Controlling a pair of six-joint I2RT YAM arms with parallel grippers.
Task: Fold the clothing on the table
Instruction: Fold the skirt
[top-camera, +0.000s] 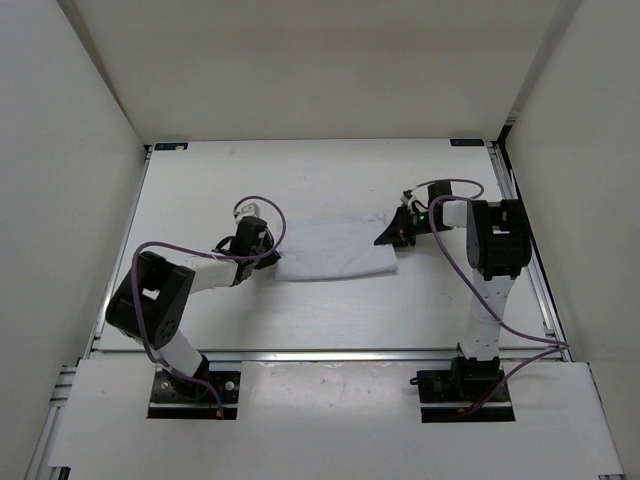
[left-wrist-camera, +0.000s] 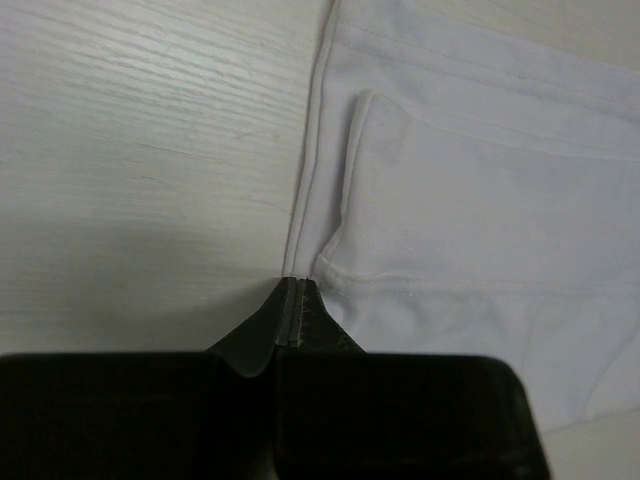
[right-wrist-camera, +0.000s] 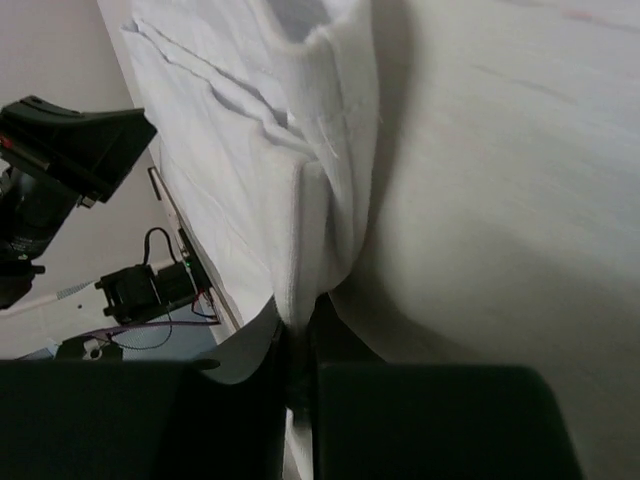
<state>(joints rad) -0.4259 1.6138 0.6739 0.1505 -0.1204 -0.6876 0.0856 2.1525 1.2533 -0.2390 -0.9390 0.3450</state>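
We see the clothing (top-camera: 335, 252) lying flat near the middle of the table (top-camera: 330, 180), stretched between the two arms. Our left gripper (left-wrist-camera: 290, 300) sits at the cloth's left edge with its jaws pressed tight together, the hem running straight into their tips, so it appears to pinch that edge. Our right gripper (right-wrist-camera: 300, 335) is clamped on the opposite edge, where the fabric rises in a bunched fold off the tabletop.
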